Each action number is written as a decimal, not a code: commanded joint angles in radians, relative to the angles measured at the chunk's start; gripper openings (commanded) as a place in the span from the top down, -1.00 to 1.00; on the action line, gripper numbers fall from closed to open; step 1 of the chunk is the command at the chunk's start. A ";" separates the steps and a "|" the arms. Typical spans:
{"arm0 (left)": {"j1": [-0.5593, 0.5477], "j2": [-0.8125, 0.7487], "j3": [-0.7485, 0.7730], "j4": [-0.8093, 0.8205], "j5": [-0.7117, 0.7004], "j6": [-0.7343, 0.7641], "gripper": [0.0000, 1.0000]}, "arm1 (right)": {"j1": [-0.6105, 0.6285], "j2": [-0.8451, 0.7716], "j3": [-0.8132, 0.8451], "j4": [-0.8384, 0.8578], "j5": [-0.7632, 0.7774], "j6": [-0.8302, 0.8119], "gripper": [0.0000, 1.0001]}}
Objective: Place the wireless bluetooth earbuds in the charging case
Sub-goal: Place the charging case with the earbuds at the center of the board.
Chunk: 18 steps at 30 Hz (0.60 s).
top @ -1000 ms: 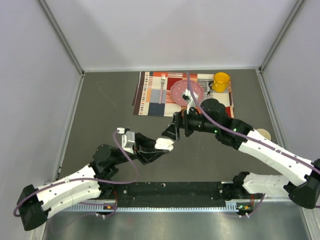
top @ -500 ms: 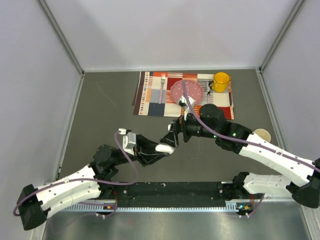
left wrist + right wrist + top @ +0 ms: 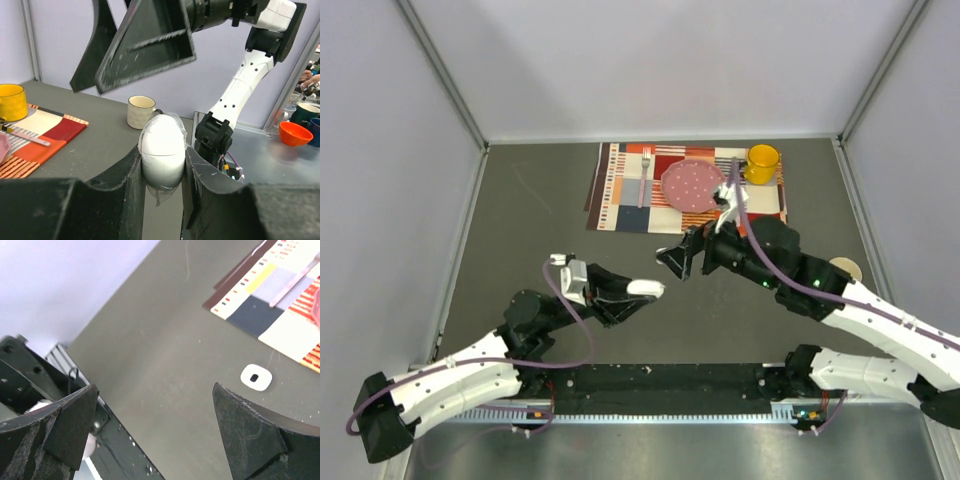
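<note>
My left gripper [image 3: 642, 290] is shut on a white egg-shaped charging case [image 3: 646, 288] and holds it above the grey table; the lid looks closed. In the left wrist view the case [image 3: 161, 145] sits pinched between both fingers, with a scrap of clear film hanging below it. My right gripper [image 3: 677, 263] is open and empty, hovering just right of and above the case; its fingers [image 3: 150, 45] fill the top of the left wrist view. In the right wrist view the right gripper [image 3: 157, 425] is wide open over bare table. No earbud shows in any view.
A striped placemat [image 3: 616, 190] at the back holds a fork [image 3: 645, 176], a pink plate [image 3: 695, 183] and a yellow mug [image 3: 761, 163]. A beige cup [image 3: 844, 268] stands at the right. A small flat white piece [image 3: 256, 377] lies on the table. A black rail [image 3: 660, 384] runs along the near edge.
My right gripper dipped close to the case half a second ago and has since drawn back up and to the right. The left gripper still holds the case, nearly still.
</note>
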<state>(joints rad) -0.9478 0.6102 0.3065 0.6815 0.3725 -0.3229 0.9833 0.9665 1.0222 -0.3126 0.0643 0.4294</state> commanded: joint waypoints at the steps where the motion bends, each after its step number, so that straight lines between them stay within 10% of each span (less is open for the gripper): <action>1: 0.004 -0.004 0.022 0.059 -0.037 -0.016 1.00 | 0.032 -0.040 -0.054 0.138 0.103 0.032 -0.93; 8: 0.003 0.008 0.036 0.044 -0.053 -0.021 1.00 | 0.217 0.105 -0.076 0.135 0.152 -0.012 -0.89; 18: 0.004 0.005 0.049 0.004 -0.075 -0.044 1.00 | 0.308 0.115 -0.047 0.093 0.617 0.003 -0.98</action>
<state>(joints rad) -0.9535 0.6376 0.3050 0.5472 0.3595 -0.3511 1.2713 1.1019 0.9646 -0.1482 0.4980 0.4564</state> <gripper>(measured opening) 0.342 0.982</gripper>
